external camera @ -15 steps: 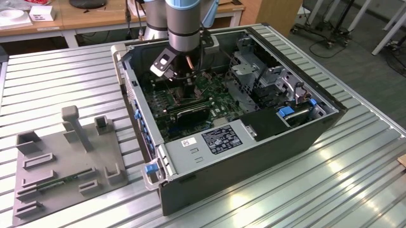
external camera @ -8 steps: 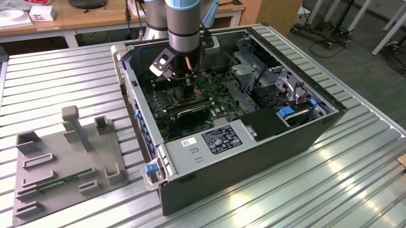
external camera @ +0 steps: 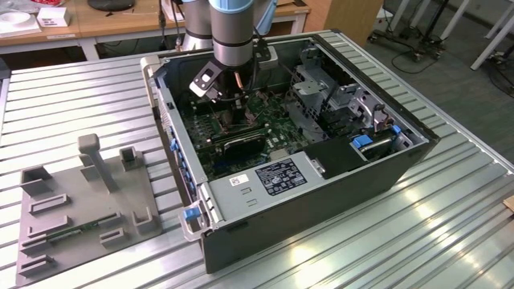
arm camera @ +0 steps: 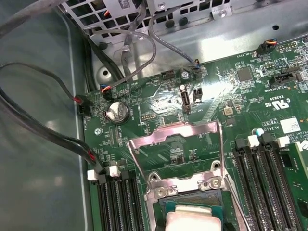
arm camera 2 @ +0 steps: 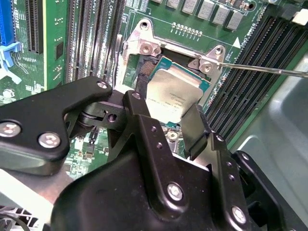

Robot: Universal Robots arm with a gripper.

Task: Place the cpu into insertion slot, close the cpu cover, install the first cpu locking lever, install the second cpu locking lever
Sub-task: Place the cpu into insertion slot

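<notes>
we see the pincer (arm camera 2: 166, 107) clamped on two edges of the cpu (arm camera 2: 175, 89), held tilted just over the insertion slot (arm camera 2: 143, 72); the cpu cover (arm camera: 174, 130) stands open, leaving the slot free.

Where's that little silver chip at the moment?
In the second wrist view the cpu is held tilted in the gripper, right over the insertion slot, with the open cpu cover just beyond it.

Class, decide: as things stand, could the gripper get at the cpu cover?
Probably not yet. The gripper looks shut on the cpu, so it is occupied. The cover stands open beyond it, with nothing seen blocking it.
</notes>
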